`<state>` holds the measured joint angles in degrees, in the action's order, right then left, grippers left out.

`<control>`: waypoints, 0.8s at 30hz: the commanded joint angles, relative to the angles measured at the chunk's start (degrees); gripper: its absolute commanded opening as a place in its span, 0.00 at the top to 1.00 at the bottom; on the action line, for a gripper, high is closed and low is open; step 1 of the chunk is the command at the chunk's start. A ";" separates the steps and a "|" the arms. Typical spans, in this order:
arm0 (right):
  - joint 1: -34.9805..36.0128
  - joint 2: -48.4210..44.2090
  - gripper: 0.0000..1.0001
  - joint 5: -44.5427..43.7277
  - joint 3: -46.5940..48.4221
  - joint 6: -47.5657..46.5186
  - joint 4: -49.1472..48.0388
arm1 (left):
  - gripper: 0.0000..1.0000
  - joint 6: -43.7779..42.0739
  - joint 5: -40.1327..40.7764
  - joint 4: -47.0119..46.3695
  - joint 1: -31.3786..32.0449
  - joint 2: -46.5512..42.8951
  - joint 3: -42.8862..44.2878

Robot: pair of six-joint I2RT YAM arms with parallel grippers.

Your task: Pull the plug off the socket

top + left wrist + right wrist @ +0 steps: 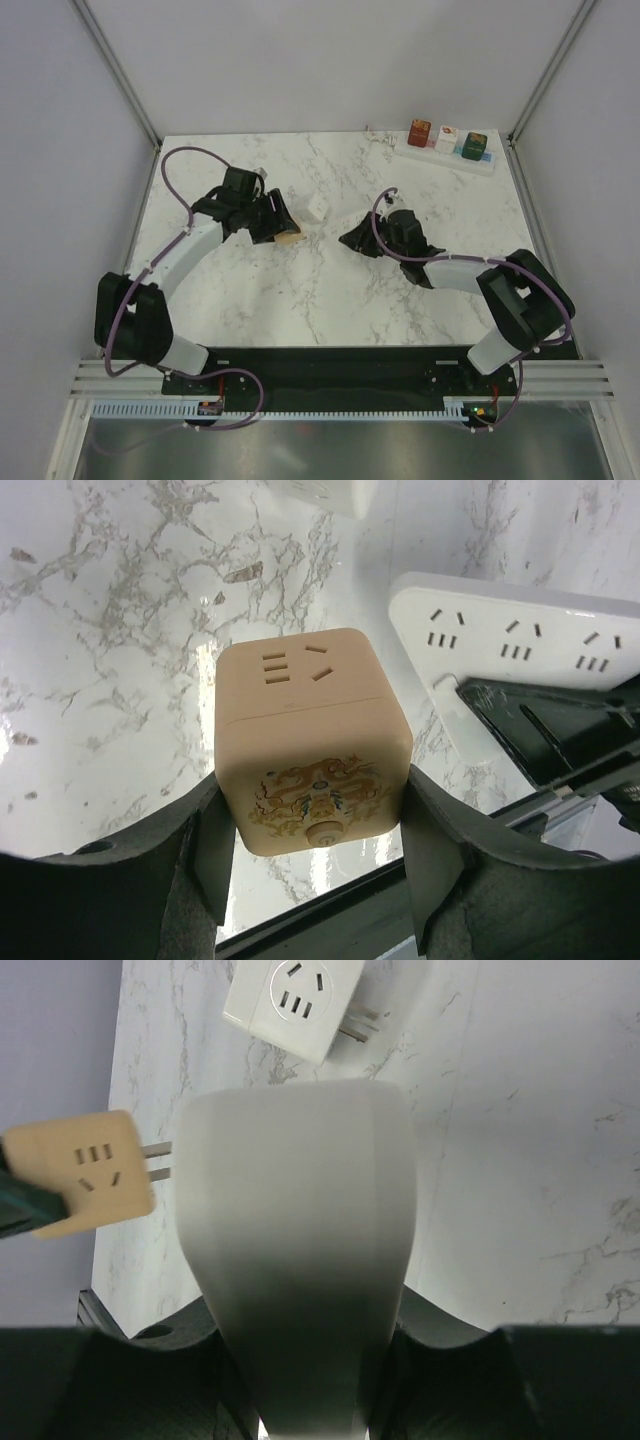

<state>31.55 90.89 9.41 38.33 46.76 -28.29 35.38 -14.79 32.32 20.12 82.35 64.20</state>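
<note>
- The marble table [300,300] takes up most of what we see from the top camera, with both arms reaching in toward its middle.
- The socket, a white power strip [520,630], sits mid-table between the two grippers. We count three outlets on its face from the left wrist cam.
- A second power strip [487,165] lies at the far right corner, well apart from the action. It carries a red cube [419,132], a white one [446,138] and a green one [475,146].
- The right gripper [352,238] has its jaws clamped on one end of the white power strip, pressing on both of its long sides.
- The left gripper [280,222] has its jaws fairly wide but full, squeezing the beige cube plug [310,740] from both sides.
- That beige cube plug is out of the strip. The right wrist cam shows its two prongs bare and pointing at the strip's side, and the left wrist cam shows marble between the two.
- A loose white cube plug [295,1005] lies on the table just past the strip, its prongs sticking out sideways.
</note>
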 commanded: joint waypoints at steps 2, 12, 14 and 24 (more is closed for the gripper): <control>-0.96 -1.42 1.00 3.95 -0.36 1.14 -8.70 | 0.98 -2.34 -15.31 -12.44 -4.29 7.02 0.14; -1.32 4.81 1.00 11.77 0.61 5.18 -16.26 | 0.91 0.84 -26.08 -21.24 -6.49 19.43 -1.27; -1.23 5.17 1.00 12.21 0.70 5.44 -16.62 | 0.76 1.27 -26.08 -21.24 -7.02 20.83 -1.54; -0.26 -0.62 1.00 9.67 2.36 1.23 -7.84 | 0.08 -2.93 -20.38 -15.46 -9.66 21.98 1.26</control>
<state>30.76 95.04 19.59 37.85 50.57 -36.93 35.24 -36.99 14.87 10.59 104.75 62.43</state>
